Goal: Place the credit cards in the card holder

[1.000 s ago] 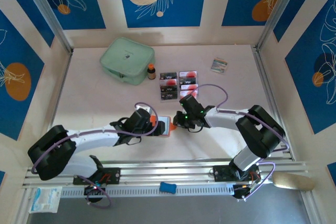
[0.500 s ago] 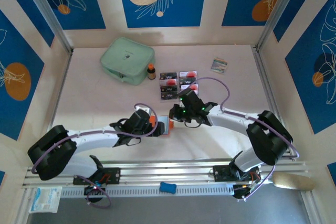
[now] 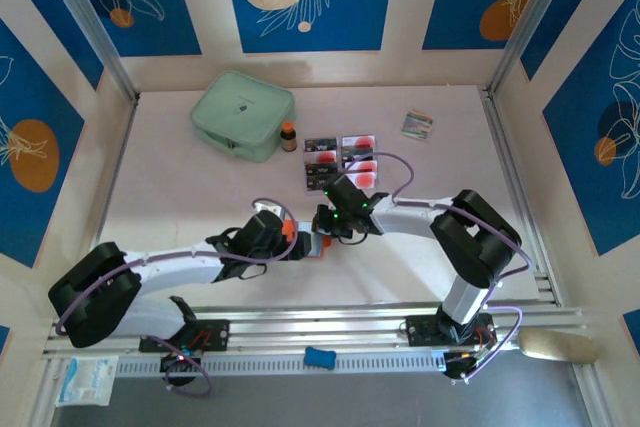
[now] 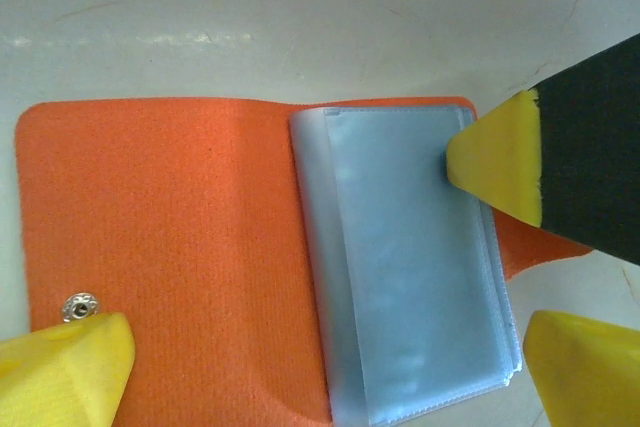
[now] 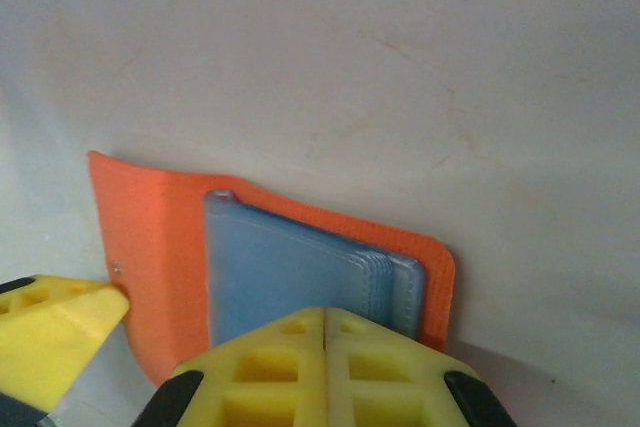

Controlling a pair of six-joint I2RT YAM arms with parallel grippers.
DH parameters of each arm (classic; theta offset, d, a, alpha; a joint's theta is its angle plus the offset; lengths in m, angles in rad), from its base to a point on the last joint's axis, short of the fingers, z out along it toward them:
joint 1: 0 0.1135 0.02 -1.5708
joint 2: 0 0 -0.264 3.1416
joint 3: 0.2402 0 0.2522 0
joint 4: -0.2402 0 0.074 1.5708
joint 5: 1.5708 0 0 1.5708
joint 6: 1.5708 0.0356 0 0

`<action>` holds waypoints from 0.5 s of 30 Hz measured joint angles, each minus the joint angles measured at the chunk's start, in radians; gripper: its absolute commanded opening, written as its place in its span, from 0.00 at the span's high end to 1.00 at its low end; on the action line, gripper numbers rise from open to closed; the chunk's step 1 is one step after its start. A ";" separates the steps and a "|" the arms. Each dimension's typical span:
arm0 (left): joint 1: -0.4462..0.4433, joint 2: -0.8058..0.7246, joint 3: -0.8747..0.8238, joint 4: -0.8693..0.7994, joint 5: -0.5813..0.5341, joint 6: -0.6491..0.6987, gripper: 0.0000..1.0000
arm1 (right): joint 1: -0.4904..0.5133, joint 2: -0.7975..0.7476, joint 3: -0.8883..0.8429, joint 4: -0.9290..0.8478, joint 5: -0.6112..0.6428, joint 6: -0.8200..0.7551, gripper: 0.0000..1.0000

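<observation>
The card holder (image 4: 180, 237) lies open on the table, orange cover down, grey plastic sleeves (image 4: 410, 277) on top. My left gripper (image 4: 325, 362) is open and straddles it, one yellow finger (image 4: 65, 372) by the snap button. My right gripper (image 5: 325, 342) is nearly shut, most likely on something thin, and its tip (image 4: 495, 162) rests on the sleeves' far right corner. In the top view the card holder (image 3: 318, 243) sits between both grippers at mid-table. The credit cards (image 3: 341, 159) lie in two columns just behind, partly covered by my right arm.
A mint-green zip pouch (image 3: 243, 113) and a small brown bottle (image 3: 288, 135) stand at the back left. A multicoloured packet (image 3: 417, 124) lies at the back right. Panel walls enclose the table, and a blue object (image 3: 320, 356) sits on the front rail.
My right gripper has swung left onto the card holder and closed almost fully. The left arm and the holder have hardly moved.
</observation>
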 measured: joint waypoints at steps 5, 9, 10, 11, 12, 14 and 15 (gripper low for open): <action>0.000 0.000 -0.001 -0.005 -0.016 0.000 0.00 | -0.008 0.005 -0.001 0.001 0.000 -0.005 1.00; 0.000 0.012 -0.005 -0.006 -0.024 0.000 0.00 | -0.010 0.016 -0.002 0.008 -0.001 -0.011 1.00; 0.000 0.018 -0.005 -0.005 -0.027 0.000 0.00 | -0.010 0.021 -0.003 0.013 -0.002 -0.012 1.00; 0.000 0.023 -0.005 -0.004 -0.030 0.000 0.00 | -0.010 0.026 -0.005 0.019 -0.005 -0.012 1.00; 0.000 0.027 -0.005 -0.002 -0.032 0.000 0.00 | -0.010 0.030 -0.005 0.030 -0.010 -0.012 1.00; 0.000 0.033 -0.005 0.002 -0.036 0.000 0.00 | -0.010 0.036 -0.005 0.047 -0.021 -0.012 1.00; -0.001 0.035 -0.005 0.004 -0.039 0.000 0.00 | -0.010 0.040 -0.005 0.059 -0.029 -0.012 1.00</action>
